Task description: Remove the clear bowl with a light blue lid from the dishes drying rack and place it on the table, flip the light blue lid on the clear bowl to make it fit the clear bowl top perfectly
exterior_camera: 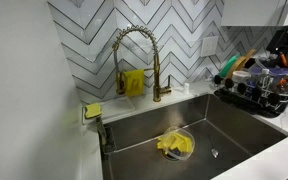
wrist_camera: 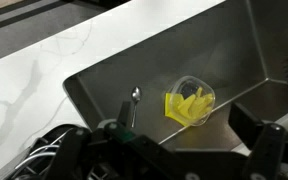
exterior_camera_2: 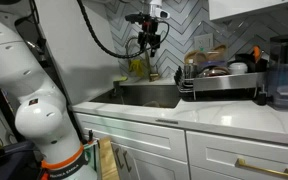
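The dishes drying rack (exterior_camera: 260,92) (exterior_camera_2: 224,84) is a black wire rack crowded with colourful utensils and dishes, standing on the counter beside the sink. I cannot pick out the clear bowl or its light blue lid among the crowded items. My gripper (exterior_camera_2: 149,42) hangs high above the sink, well away from the rack. In the wrist view the gripper (wrist_camera: 174,140) is open with nothing between its two dark fingers (wrist_camera: 269,138), and it looks down into the sink.
The steel sink (exterior_camera: 234,125) (wrist_camera: 104,85) holds a clear tub with a yellow cloth (exterior_camera: 175,145) (wrist_camera: 191,103) and a spoon (wrist_camera: 134,100). A gold spring faucet (exterior_camera: 144,60) rises behind it. White marble countertop (exterior_camera_2: 234,118) (wrist_camera: 44,60) surrounds the sink.
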Motion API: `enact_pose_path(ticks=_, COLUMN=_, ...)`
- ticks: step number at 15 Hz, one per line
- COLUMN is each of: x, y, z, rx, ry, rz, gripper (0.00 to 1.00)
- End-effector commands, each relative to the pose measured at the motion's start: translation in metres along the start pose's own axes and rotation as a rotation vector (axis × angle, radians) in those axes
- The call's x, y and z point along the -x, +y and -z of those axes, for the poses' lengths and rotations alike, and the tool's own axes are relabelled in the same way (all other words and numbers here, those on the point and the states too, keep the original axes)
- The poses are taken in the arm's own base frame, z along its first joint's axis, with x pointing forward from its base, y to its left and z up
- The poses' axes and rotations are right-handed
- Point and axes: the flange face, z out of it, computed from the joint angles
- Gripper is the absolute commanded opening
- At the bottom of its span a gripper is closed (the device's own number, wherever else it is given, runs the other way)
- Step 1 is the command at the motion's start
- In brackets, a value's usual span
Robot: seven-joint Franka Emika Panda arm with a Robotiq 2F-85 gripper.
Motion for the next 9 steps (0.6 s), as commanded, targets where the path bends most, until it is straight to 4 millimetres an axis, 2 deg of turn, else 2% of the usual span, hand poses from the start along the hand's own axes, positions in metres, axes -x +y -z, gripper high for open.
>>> enact_pose_path(ticks=1, x=0.0, y=0.0, z=0.001, rx=0.0, ry=-0.001, rz=0.0, gripper=1.0)
enact_pose_path(ticks=3, x=0.0, y=0.0, z=0.001, rx=0.0, ry=-0.001, rz=0.0, gripper=1.0)
enact_pose_path(ticks=5, x=-0.016, y=0.012, z=-0.001, rx=0.069, ry=0.037, rz=-0.012, gripper=1.0)
enact_pose_path(ticks=9, x=-0.056, y=0.015, z=0.003, rx=0.248, ry=0.197, rz=0.126, gripper=1.0)
